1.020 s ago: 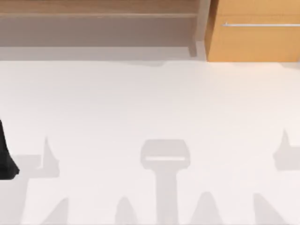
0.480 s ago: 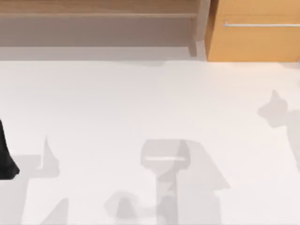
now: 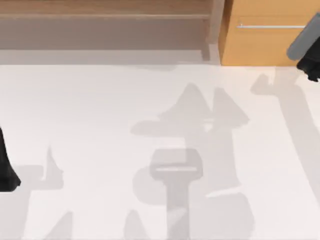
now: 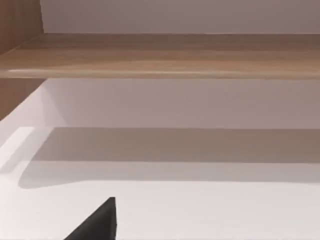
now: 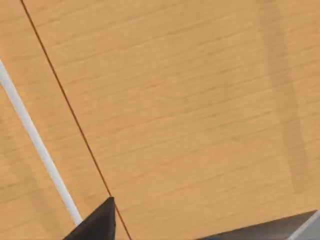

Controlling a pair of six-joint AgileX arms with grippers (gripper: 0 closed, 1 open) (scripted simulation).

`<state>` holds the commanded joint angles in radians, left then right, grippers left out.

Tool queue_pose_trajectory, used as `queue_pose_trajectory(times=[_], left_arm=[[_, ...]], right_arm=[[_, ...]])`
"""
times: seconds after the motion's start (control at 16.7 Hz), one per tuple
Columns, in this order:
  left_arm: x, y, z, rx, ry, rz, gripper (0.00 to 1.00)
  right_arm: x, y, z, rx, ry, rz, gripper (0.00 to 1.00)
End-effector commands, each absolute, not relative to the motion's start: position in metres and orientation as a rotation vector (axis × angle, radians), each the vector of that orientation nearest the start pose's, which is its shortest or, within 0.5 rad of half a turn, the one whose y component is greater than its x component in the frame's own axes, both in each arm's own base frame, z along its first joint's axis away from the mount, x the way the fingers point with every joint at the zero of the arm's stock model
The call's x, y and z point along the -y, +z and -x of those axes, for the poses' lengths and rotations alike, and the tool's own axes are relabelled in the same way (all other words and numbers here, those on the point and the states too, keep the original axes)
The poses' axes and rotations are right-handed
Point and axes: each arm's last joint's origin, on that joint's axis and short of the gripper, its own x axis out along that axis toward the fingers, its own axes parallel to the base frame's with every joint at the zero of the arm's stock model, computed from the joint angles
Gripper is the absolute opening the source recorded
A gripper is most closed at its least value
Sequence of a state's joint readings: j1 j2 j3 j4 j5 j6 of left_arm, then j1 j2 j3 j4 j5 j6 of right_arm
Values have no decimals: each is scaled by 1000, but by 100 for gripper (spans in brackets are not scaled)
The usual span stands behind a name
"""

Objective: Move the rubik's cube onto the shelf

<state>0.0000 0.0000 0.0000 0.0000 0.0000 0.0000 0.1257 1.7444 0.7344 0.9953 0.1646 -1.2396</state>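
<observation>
Nearest us, at the top view's left edge, our left arm [image 3: 7, 167] sits parked low over the white table [image 3: 100, 110]. We cannot tell how its fingers stand; a single dark fingertip [image 4: 97, 225] juts into the left wrist view, which looks across the bare table towards the shelf [image 4: 165, 55].

Farther off, at the far right, our right arm [image 3: 306, 46] reaches in over the drawer cabinet [image 3: 260, 45]. Its gripper [image 3: 311, 70] hangs close to the orange-tan front, just below the silver bar handle [image 3: 270, 26]. The right wrist view confirms this: one dark fingertip [image 5: 100, 222] lies against a backdrop of wood grain, with the handle [image 5: 37, 145] and a thin seam [image 5: 70, 110] running diagonally past it. Whether those fingers are spread or closed, we cannot tell, and nothing appears held.

We cannot spot the rubik's cube anywhere on the open table or on the shelf board [image 3: 100, 9]. Our judgement is that it rests inside the closed cabinet, which would explain why the right gripper is brought so near the handle: the drawer likely has to be pulled open before the cube can be lifted and carried left to the shelf beside its end post [image 3: 216, 30].
</observation>
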Motion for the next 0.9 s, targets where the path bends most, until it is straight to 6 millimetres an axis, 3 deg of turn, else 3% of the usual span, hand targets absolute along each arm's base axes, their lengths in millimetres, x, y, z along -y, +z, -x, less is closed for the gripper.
queue_pose_trajectory(times=[0.18, 0.42, 0.6, 0.9], left_arm=[[1, 160, -106, 0, 0, 0, 100], [1, 160, -106, 0, 0, 0, 100], [1, 160, -106, 0, 0, 0, 100], [1, 160, -106, 0, 0, 0, 100]], right_arm=[[-54, 143, -380, -19, -6, 1408, 100], [-66, 100, -402, -11, -6, 1540, 100], [-70, 89, -406, -8, -8, 1571, 100], [-67, 89, -406, -13, -8, 1570, 100]])
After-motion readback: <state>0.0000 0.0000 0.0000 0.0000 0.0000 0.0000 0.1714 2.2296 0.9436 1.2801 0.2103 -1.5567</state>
